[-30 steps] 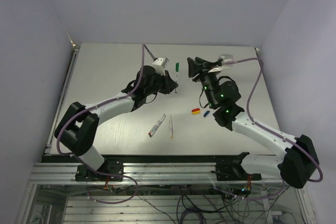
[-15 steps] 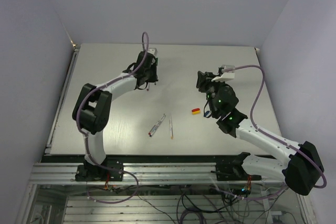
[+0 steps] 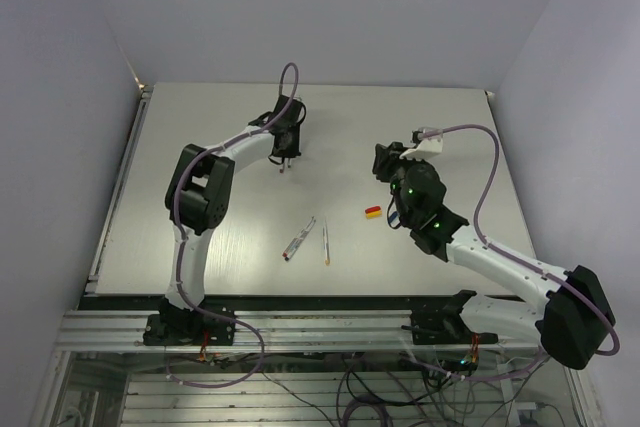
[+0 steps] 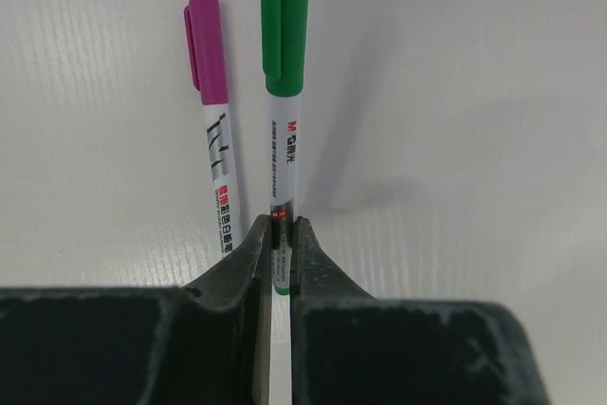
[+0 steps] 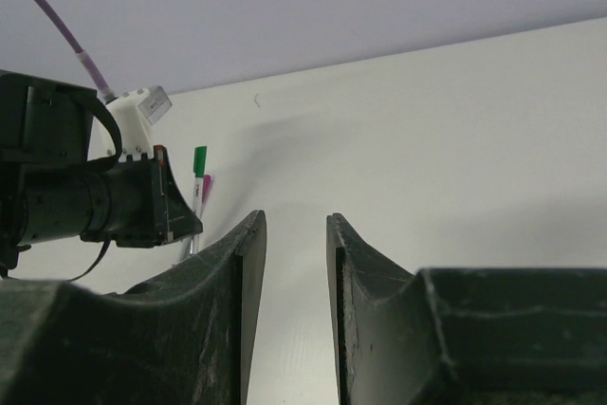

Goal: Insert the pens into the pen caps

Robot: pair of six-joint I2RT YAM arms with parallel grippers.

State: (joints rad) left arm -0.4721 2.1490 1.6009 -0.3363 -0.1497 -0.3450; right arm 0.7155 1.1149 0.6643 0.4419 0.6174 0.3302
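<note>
On the table (image 3: pixel 200 217), the green pen (image 4: pixel 282 130) and pink pen (image 4: pixel 214 111) are capped; two near pens (image 3: pixel 300 238) wait. The left gripper (image 4: pixel 282 255) squeezes the green pen, and the right gripper (image 5: pixel 296 263) is apart.

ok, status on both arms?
Left fingers shut on green-capped pen, magenta-capped pen alongside. Right fingers open, empty. Two loose pens mid-table; nothing in the way.

A red "M&G" brand mark sits on the white barrel of the green-capped pen (image 4: pixel 283 154), centre of the left wrist view. Small print below it, and on the magenta-capped pen (image 4: pixel 217 151) to its left, is too small to read.
</note>
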